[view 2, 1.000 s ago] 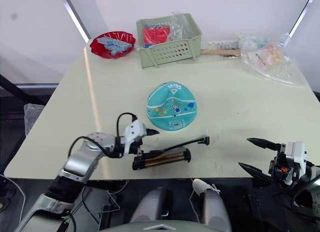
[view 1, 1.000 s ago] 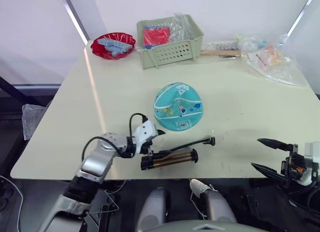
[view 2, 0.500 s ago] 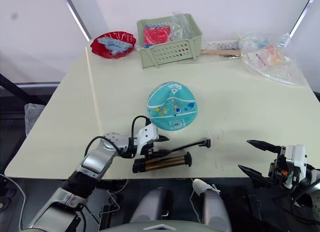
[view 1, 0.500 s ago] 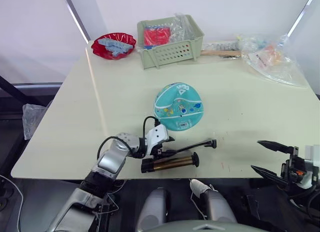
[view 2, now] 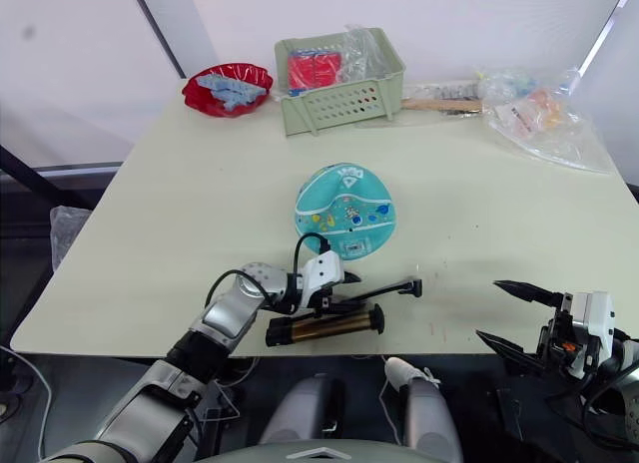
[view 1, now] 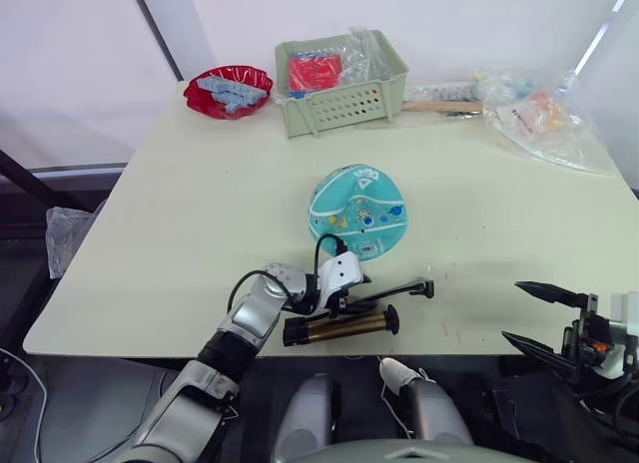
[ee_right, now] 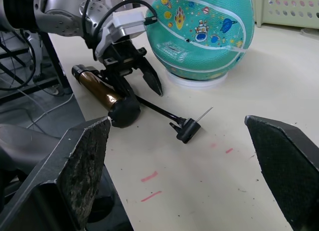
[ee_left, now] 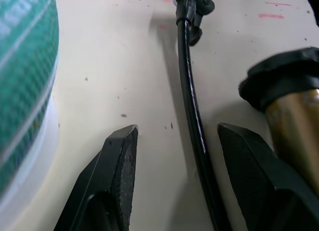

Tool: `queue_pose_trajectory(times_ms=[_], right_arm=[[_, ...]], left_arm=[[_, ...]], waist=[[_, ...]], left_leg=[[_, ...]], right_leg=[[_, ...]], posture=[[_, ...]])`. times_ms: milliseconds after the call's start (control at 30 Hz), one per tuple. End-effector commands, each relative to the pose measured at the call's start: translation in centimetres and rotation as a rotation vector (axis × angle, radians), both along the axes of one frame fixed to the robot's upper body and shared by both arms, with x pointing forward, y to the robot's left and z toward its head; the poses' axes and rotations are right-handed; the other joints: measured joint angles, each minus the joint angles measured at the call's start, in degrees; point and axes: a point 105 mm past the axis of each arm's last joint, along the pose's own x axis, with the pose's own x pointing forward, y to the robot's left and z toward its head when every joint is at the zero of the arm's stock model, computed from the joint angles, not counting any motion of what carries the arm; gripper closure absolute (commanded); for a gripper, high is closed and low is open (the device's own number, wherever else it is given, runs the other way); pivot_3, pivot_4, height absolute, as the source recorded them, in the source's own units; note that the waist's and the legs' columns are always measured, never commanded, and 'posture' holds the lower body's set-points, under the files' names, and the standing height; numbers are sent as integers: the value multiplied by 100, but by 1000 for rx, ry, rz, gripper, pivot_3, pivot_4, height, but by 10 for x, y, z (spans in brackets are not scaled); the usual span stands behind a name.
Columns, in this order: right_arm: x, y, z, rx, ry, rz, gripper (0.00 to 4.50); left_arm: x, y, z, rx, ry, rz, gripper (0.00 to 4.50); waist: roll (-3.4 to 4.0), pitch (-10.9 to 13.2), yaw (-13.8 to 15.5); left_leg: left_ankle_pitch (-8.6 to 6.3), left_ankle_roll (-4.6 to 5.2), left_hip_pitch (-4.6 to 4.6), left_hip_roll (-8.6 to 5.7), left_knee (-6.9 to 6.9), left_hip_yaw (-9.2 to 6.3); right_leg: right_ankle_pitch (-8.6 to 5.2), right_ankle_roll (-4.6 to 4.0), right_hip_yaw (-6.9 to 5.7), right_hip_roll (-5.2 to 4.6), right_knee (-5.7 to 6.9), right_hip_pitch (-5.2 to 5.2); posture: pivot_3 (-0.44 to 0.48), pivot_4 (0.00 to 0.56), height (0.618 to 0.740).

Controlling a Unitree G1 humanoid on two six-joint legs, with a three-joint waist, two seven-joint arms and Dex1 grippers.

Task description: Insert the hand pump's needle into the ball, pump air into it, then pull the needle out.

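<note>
Currently: hand pump (view 1: 337,328) lies at the table's (view 1: 200,194) near edge, at 6 o'clock from the ball (view 1: 356,211).
Left gripper (view 1: 354,292) straddles the hose (ee_left: 192,116), fingers spread; needle (ee_right: 203,114) sits on the hose's end at 4 o'clock; right gripper (view 1: 529,313) open, off-table.

Green basket (view 1: 344,84) (bags inside), red bowl (view 1: 228,90).

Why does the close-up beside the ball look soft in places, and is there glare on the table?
In the left wrist view the ball at the edge is blurred, being so near, while the hose between the open left tool fingers carries a thin bright highlight. In the left eye view no pale streak of reflected light runs down the table.
</note>
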Motion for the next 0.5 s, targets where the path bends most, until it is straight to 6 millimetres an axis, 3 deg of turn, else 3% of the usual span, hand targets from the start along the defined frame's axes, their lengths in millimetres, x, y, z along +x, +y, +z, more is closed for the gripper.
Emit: queue_pose_trajectory(times_ms=[33, 500], right_arm=[[-5, -4, 9, 5, -25, 14, 0], [-13, -10, 11, -34, -31, 95, 0]], left_arm=[[-3, -9, -8, 25, 18, -23, 1780], [-7, -30, -13, 56, 46, -84, 1780]], waist=[[1, 0, 0], [2, -2, 14]], left_leg=[[0, 0, 1, 0, 0, 0], [0, 0, 5, -2, 9, -8]], right_leg=[[0, 0, 0, 0, 0, 1], [1, 3, -5, -3, 0, 14]], posture=[[0, 150, 737], [0, 150, 737]])
